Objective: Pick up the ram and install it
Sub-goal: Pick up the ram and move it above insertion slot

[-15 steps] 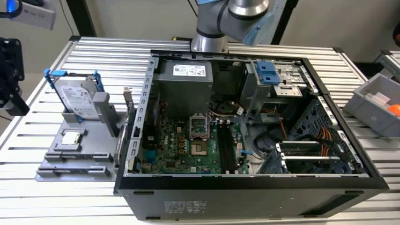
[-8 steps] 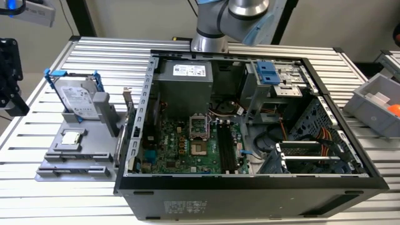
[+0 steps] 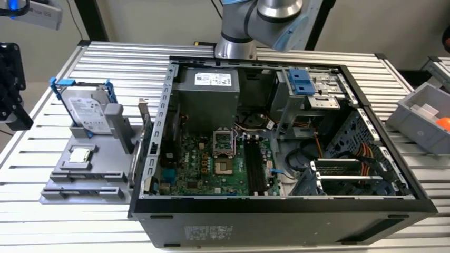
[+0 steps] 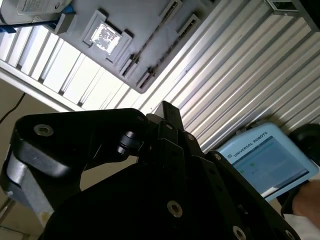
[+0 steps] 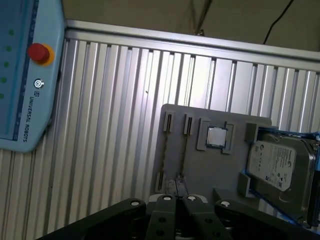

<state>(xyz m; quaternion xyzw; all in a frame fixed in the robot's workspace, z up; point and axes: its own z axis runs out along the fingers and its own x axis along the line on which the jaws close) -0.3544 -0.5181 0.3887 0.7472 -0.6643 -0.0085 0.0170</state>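
Exterior view: open black computer case on ribbed aluminium bench, grey robot arm above its rear. Long dark memory slots run along the green motherboard; cannot tell if the ram stick sits there.
First wrist view: black claw pinched tight, tips in the air, clear of the grey holder plate with its two narrow slots.
Second wrist view: claw tips together too.

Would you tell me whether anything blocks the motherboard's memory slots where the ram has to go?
Nothing visible does. In the exterior view the computer case lies open, and the long black memory slots on the motherboard are bare, with no cable or card lying across them.
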